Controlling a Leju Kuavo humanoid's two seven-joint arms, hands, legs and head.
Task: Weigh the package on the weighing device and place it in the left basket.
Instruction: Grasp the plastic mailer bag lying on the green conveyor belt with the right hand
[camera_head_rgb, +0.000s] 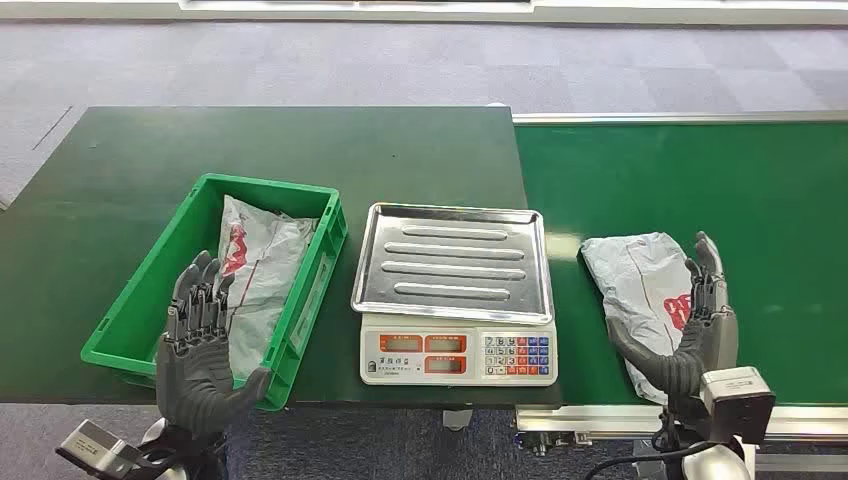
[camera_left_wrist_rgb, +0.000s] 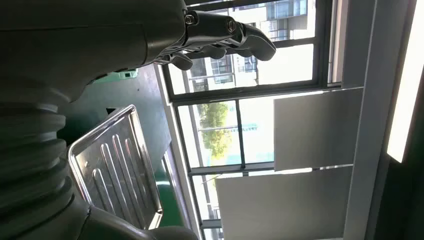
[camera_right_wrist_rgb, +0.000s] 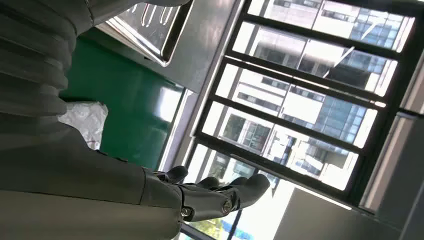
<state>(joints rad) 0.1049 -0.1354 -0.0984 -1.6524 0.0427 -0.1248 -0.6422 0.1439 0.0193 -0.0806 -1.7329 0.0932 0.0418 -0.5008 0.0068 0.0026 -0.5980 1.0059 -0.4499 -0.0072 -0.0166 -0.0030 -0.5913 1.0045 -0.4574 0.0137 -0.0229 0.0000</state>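
Green-topped bench (camera_head_rgb: 300, 140) | right hand (camera_head_rgb: 690, 320) open, empty, fingers spread just beside crumpled grey plastic package (camera_head_rgb: 640, 285) | left hand (camera_head_rgb: 200, 335) open over green plastic basket (camera_head_rgb: 120, 325) | steel-trayed weighing scale (camera_head_rgb: 455, 290) between | advice: close round the package's middle, lift clear, set it flat on the tray.

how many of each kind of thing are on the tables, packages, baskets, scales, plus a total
packages: 2, one in the basket, one on the bright green belt by the right hand
baskets: 1, the green basket
scales: 1, the weighing scale with nothing on its steel tray
total: 4
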